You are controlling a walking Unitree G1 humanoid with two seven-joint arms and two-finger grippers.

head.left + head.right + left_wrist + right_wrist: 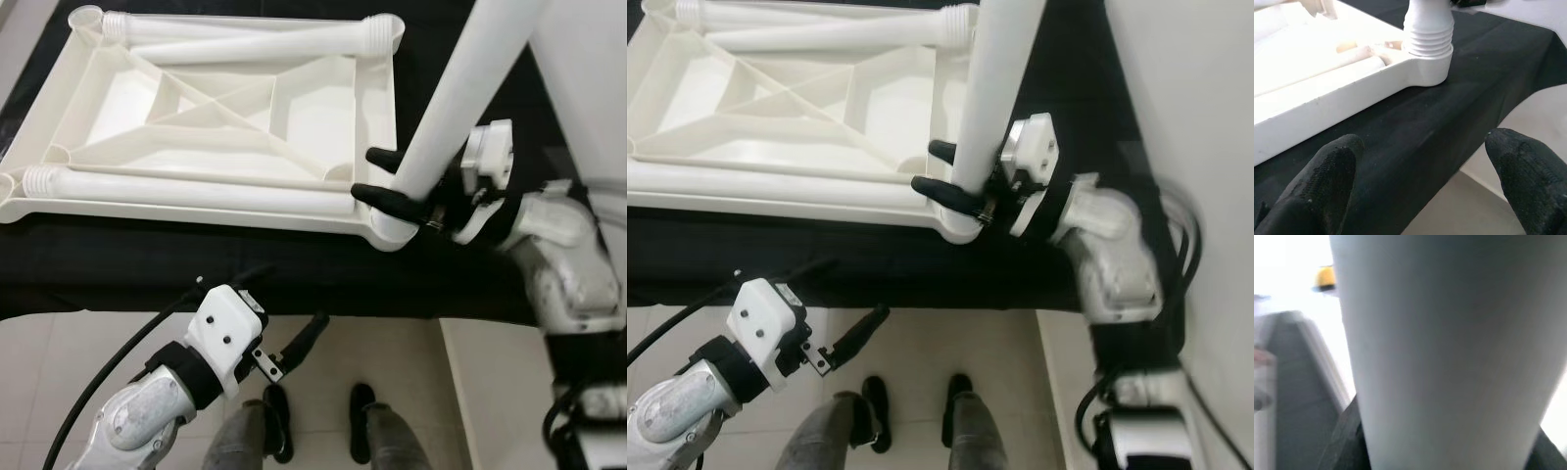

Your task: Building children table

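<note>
Tabletop [225,108] lies upside down; your right pincer [384,176] grips one leg [451,108] at its 4 o'clock corner socket. Three legs left; left pincer [294,348] hangs released.

White table top [59,127] and white leg [460,88] on plain black cloth [196,264].

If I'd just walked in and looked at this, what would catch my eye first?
Probably the tall white table leg, standing upright in the near right corner socket of the upside-down white tabletop on a black cloth, with the right tool clamped around its base. Next, the left tool, open and idle below the table's edge.
</note>
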